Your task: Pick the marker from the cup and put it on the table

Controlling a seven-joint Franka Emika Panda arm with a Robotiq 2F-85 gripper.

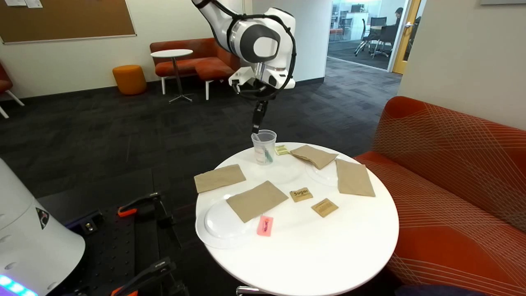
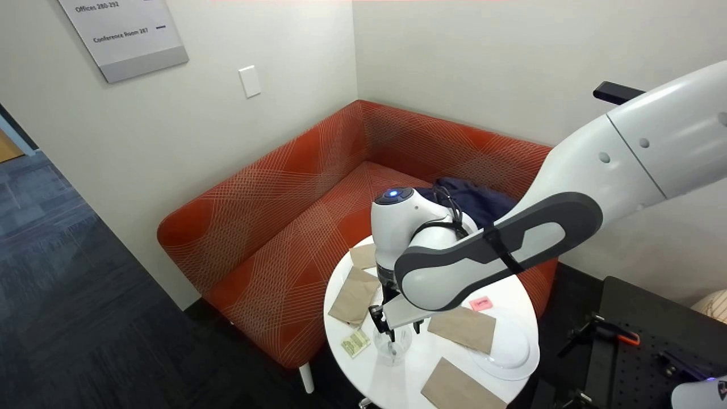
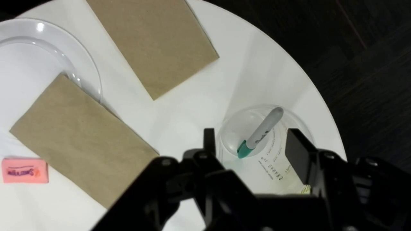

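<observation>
The marker is grey with a green cap [image 3: 261, 131]. It leans inside a clear plastic cup [image 1: 264, 149], cap end down. The marker also shows faintly through the cup in both exterior views [image 1: 268, 155] [image 2: 392, 349]. The cup stands upright near the edge of the round white table [image 1: 324, 250]; it shows in the wrist view too [image 3: 231, 128]. My gripper [image 3: 250, 136] is open and empty, pointing down. In the wrist view its fingers frame the cup and marker. In both exterior views the fingertips [image 1: 255, 130] [image 2: 405, 333] are at about the cup's rim. Exact contact is unclear.
Brown napkins [image 1: 257, 201] and clear plates [image 1: 224, 222] lie on the table. A yellow-green packet [image 1: 282, 149] lies beside the cup. A pink packet [image 1: 265, 226] and brown sugar packets [image 1: 301, 194] lie nearer the middle. A red sofa [image 1: 444, 185] borders the table.
</observation>
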